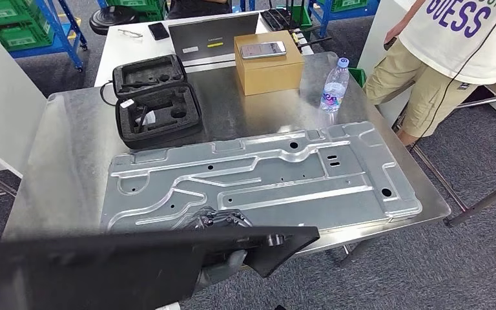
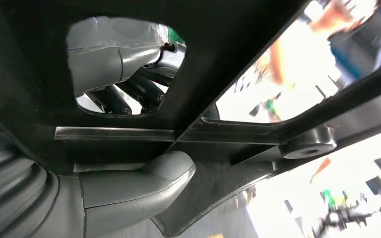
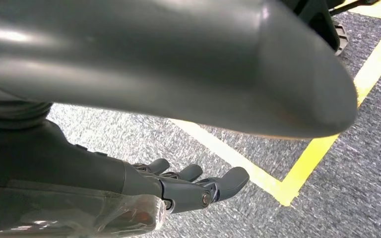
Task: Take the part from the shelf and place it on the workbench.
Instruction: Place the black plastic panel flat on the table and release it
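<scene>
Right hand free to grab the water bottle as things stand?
Probably not. The right hand hangs low over the floor, holding nothing, while the water bottle stands on the far side of the workbench, beyond the large metal plate.

Left robot hand (image 2: 129, 148) gripping the black part (image 2: 228, 134)
Grey thumb presses beneath a rib; darker fingers (image 2: 144, 91) show through a cutout. Background blurred.

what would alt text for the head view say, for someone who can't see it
The robot's left hand holds a flat black part at the near edge of a steel workbench, just over a large ribbed metal panel. Behind the panel sit an open foam-lined case, a cardboard box and a water bottle; a person stands at the far right.
</scene>
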Controlling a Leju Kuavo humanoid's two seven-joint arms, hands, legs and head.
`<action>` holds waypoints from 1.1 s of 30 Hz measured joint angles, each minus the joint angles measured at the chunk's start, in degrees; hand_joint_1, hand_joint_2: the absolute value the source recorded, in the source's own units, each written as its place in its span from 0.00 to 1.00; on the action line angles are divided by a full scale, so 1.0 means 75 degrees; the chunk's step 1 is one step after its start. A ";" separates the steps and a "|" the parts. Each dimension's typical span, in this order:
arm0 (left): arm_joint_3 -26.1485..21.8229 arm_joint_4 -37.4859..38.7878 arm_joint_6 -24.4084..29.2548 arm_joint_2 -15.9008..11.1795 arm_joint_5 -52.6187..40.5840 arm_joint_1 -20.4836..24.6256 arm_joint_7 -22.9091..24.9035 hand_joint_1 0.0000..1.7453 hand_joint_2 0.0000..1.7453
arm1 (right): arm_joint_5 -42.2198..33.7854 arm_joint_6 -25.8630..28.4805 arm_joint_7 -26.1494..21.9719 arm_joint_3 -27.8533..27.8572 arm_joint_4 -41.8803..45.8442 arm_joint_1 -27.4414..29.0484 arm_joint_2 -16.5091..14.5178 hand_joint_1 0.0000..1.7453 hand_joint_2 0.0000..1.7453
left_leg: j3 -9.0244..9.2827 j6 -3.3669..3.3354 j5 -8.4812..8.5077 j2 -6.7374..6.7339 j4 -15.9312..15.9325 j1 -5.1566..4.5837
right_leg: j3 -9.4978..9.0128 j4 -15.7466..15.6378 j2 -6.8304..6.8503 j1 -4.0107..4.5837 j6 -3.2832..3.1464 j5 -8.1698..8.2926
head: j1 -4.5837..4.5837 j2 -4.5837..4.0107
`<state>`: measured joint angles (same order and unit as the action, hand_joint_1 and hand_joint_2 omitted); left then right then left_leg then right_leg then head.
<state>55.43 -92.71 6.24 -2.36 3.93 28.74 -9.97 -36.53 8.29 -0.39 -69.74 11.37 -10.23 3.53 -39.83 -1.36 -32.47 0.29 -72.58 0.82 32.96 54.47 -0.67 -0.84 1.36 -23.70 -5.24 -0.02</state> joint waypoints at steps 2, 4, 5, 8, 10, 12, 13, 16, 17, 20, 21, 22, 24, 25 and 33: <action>0.0051 0.0176 -0.0219 0.0045 0.0508 0.0111 0.0066 1.00 1.00 | 0.0031 -0.0001 0.0022 -0.0007 0.0000 -0.0012 -0.0012 0.00 0.00 | 0.0194 -0.0054 0.0451 0.0000 0.0598 -0.0012 | -0.0039 0.0001 -0.0012 0.0011 0.0007 -0.0018 | 0.0000 0.0000; 0.0092 0.0338 -0.0309 0.0111 0.0869 0.0264 0.0106 1.00 1.00 | 0.0066 -0.0001 0.0042 -0.0009 0.0000 -0.0044 -0.0033 0.00 0.00 | 0.0677 -0.0144 0.0983 -0.0003 0.1736 -0.0047 | -0.0074 0.0006 -0.0028 0.0032 0.0042 -0.0048 | 0.0001 0.0000; 0.0105 0.0424 -0.0319 0.0142 0.0985 0.0336 0.0119 1.00 1.00 | 0.0082 -0.0001 0.0047 -0.0012 0.0000 -0.0063 -0.0042 0.00 0.00 | 0.0840 -0.0175 0.1119 -0.0003 0.2111 -0.0070 | -0.0076 0.0009 -0.0033 0.0044 0.0067 -0.0059 | 0.0006 0.0000; 0.0119 0.0657 -0.0316 0.0202 0.1262 0.0457 0.0115 1.00 1.00 | 0.0122 -0.0003 0.0049 -0.0020 0.0000 -0.0101 -0.0061 0.00 0.00 | 0.0935 -0.0223 0.1167 0.0006 0.2341 -0.0113 | -0.0065 0.0002 -0.0036 0.0044 0.0169 -0.0069 | 0.0028 0.0000; 0.0115 0.0796 -0.0311 0.0236 0.1449 0.0538 0.0067 1.00 1.00 | 0.0146 -0.0003 0.0048 -0.0026 0.0000 -0.0122 -0.0068 0.00 0.00 | 0.0976 -0.0293 0.1202 0.0003 0.2391 -0.0091 | -0.0004 0.0182 -0.0021 0.0020 0.0248 -0.0204 | 0.0045 0.0000; 0.0109 0.0949 -0.0288 0.0265 0.1532 0.0637 0.0019 1.00 1.00 | 0.0156 -0.0002 0.0047 -0.0029 0.0000 -0.0147 -0.0071 0.00 0.00 | 0.1011 -0.0352 0.1212 -0.0009 0.2421 -0.0066 | 0.0349 0.0955 -0.0003 0.0005 0.0310 -0.0614 | 0.0090 0.0000; 0.0109 0.1038 -0.0268 0.0273 0.1521 0.0669 0.0006 1.00 1.00 | 0.0164 -0.0001 0.0048 -0.0031 0.0000 -0.0152 -0.0073 0.00 0.00 | 0.1013 -0.0370 0.1206 -0.0015 0.2420 -0.0066 | 0.0625 0.1514 -0.0001 0.0002 0.0336 -0.0852 | 0.0112 0.0000; 0.0120 0.1335 -0.0225 0.0276 0.1444 0.0699 0.0012 1.00 1.00 | 0.0218 -0.0001 0.0069 -0.0041 0.0000 -0.0150 -0.0079 0.00 0.00 | 0.1024 -0.0377 0.1193 -0.0006 0.2416 -0.0070 | 0.1021 0.2204 0.0002 -0.0022 0.0384 -0.0920 | 0.0134 0.0001; 0.0122 0.1435 -0.0220 0.0276 0.1439 0.0715 0.0014 1.00 1.00 | 0.0234 -0.0001 0.0082 -0.0043 0.0000 -0.0155 -0.0080 0.00 0.00 | 0.1038 -0.0368 0.1185 0.0001 0.2414 -0.0067 | 0.0855 0.1829 0.0005 -0.0035 0.0388 -0.0673 | 0.0142 0.0001; 0.0120 0.1735 -0.0211 0.0277 0.1444 0.0814 0.0015 1.00 1.00 | 0.0271 -0.0001 0.0106 -0.0044 0.0000 -0.0188 -0.0087 0.00 0.00 | 0.1069 -0.0291 0.1139 0.0017 0.2397 -0.0094 | 0.0109 0.0280 0.0012 -0.0041 0.0350 -0.0027 | 0.0173 0.0000; 0.0120 0.1835 -0.0209 0.0278 0.1445 0.0849 0.0015 1.00 1.00 | 0.0282 -0.0001 0.0111 -0.0044 0.0000 -0.0197 -0.0092 0.00 0.00 | 0.1064 -0.0258 0.1131 0.0018 0.2394 -0.0109 | 0.0012 0.0064 0.0010 -0.0028 0.0313 0.0013 | 0.0180 0.0000; 0.0118 0.1943 -0.0206 0.0278 0.1450 0.0881 0.0015 1.00 1.00 | 0.0291 -0.0001 0.0116 -0.0045 0.0000 -0.0204 -0.0097 0.00 0.00 | 0.1057 -0.0223 0.1130 0.0017 0.2397 -0.0116 | 0.0002 0.0016 0.0002 -0.0002 0.0260 -0.0008 | 0.0181 0.0000; 0.0113 0.2142 -0.0201 0.0277 0.1463 0.0929 0.0014 1.00 1.00 | 0.0302 -0.0001 0.0124 -0.0046 0.0000 -0.0207 -0.0101 0.00 0.00 | 0.1039 -0.0142 0.1097 0.0011 0.2372 -0.0085 | 0.0009 -0.0001 -0.0001 0.0009 0.0149 0.0016 | 0.0187 0.0000; 0.0109 0.2238 -0.0196 0.0276 0.1470 0.0951 0.0014 1.00 1.00 | 0.0308 -0.0001 0.0125 -0.0046 0.0000 -0.0212 -0.0101 0.00 0.00 | 0.0978 -0.0102 0.1005 0.0006 0.2242 -0.0068 | 0.0003 -0.0014 -0.0001 0.0011 0.0099 0.0026 | 0.0187 0.0000; 0.0109 0.3017 -0.0171 0.0281 0.1339 0.1123 0.0135 1.00 1.00 | 0.0383 -0.0001 0.0148 -0.0047 0.0001 -0.0227 -0.0119 0.00 0.00 | 0.0189 -0.0058 0.0671 -0.0003 0.0815 -0.0050 | -0.0033 -0.0023 -0.0013 0.0027 0.0002 0.0009 | 0.0189 0.0000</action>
<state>56.25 -70.09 4.95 -0.25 13.97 37.16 -8.96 -33.66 8.28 0.72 -70.10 11.37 -11.93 2.64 -38.41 -1.80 -27.44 0.27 -66.46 0.44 32.71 54.30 -0.76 -0.64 1.37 -23.63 -3.82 -0.02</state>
